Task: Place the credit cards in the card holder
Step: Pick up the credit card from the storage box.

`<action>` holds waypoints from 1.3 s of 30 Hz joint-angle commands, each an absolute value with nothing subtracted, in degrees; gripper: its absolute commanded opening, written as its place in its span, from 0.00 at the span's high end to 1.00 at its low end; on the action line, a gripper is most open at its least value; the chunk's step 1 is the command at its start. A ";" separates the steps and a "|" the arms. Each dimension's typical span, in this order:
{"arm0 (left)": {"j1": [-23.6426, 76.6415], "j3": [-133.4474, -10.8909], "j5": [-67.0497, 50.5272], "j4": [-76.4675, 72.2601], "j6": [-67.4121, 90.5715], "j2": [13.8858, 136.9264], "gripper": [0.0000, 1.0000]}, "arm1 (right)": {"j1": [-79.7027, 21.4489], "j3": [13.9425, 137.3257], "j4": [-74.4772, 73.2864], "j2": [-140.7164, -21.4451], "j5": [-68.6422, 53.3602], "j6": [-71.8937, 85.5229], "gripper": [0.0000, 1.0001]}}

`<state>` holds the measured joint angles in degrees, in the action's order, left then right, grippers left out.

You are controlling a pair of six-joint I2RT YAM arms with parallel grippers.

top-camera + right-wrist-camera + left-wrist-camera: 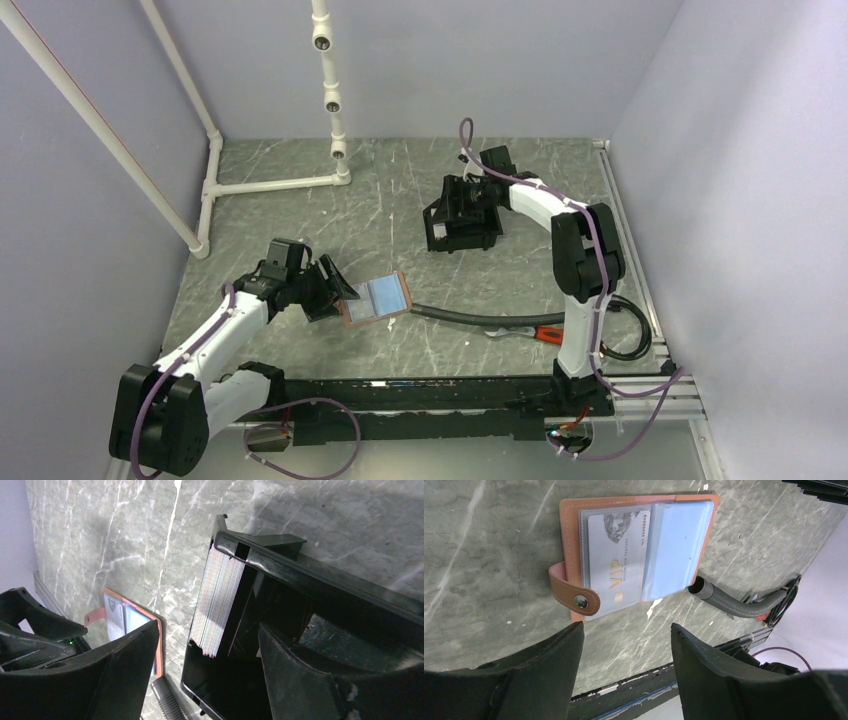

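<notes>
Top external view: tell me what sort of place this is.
Probably a robotics lab test cell, not a home or shop: plain pale lavender walls box in a grey marble-patterned tabletop, a white plastic pipe frame stands at the back, and a black mounting rail lines the near edge.

place: robotics lab cell | signs: blank lilac walls (pixel 450 60); white pipe frame (pixel 280 183); aluminium rail (pixel 645 405); marbled tabletop (pixel 400 200)

The grey marbled desk (pixel 400 180) carries an open tan card holder (pixel 375 297), lying flat with its clear sleeves up. From it, a black box (pixel 445 238) sits at one o'clock. A black ribbed hose (pixel 450 316) runs off at four o'clock, and a white pipe frame (pixel 270 185) stands at eleven.
</notes>
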<state>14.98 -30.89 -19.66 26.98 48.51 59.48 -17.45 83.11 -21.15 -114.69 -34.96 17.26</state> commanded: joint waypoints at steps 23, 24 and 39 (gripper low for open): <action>15.12 -31.90 -20.74 25.56 47.81 58.67 0.30 | -18.02 84.91 -19.77 -116.42 -39.30 17.06 0.93; 15.07 -31.96 -20.79 25.50 47.81 58.71 0.30 | -18.02 84.95 -19.98 -116.26 -39.24 16.97 0.95; 15.12 -33.39 -22.82 23.93 47.83 59.47 0.30 | -17.93 85.28 -23.74 -110.87 -33.71 16.32 1.00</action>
<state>14.98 -30.89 -19.92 26.81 48.53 59.46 -17.72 83.20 -22.70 -116.18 -36.49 17.12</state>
